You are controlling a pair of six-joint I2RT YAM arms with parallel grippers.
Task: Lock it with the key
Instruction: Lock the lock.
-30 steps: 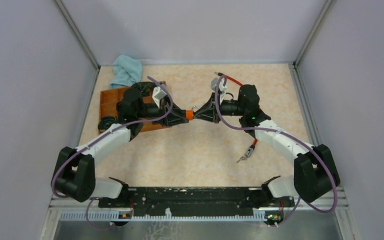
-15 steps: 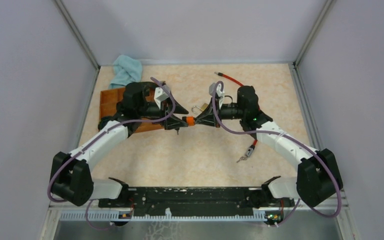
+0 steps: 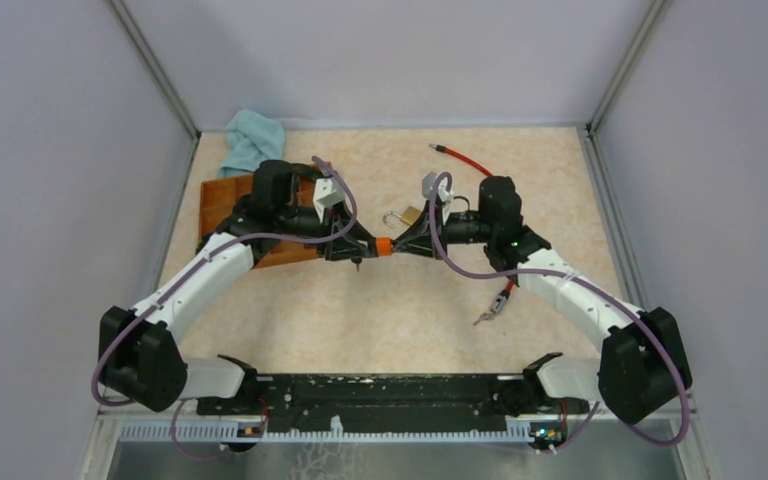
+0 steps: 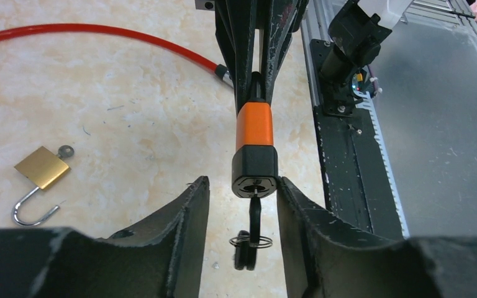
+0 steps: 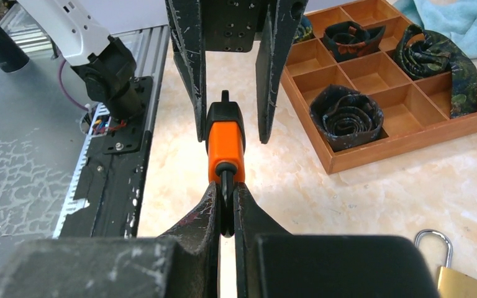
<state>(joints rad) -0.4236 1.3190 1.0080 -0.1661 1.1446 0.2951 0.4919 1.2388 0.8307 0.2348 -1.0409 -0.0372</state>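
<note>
Key (image 4: 254, 210), seemingly small, stiff, light and apt to wobble under its dangling ring, hangs from the keyhole end of the orange lock (image 4: 255, 146), probably best pinched flat across its bow, with the left gripper (image 4: 242, 184) half-open astride that end and the right gripper (image 5: 225, 197) clamped on the lock's far black neck.

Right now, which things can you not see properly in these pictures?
- Blade of the key: left wrist view, hidden inside the orange lock.
- The whole key: right wrist view, behind the lock; top view, too small.
- The brass padlock: right wrist view, cut off by the bottom edge.
</note>
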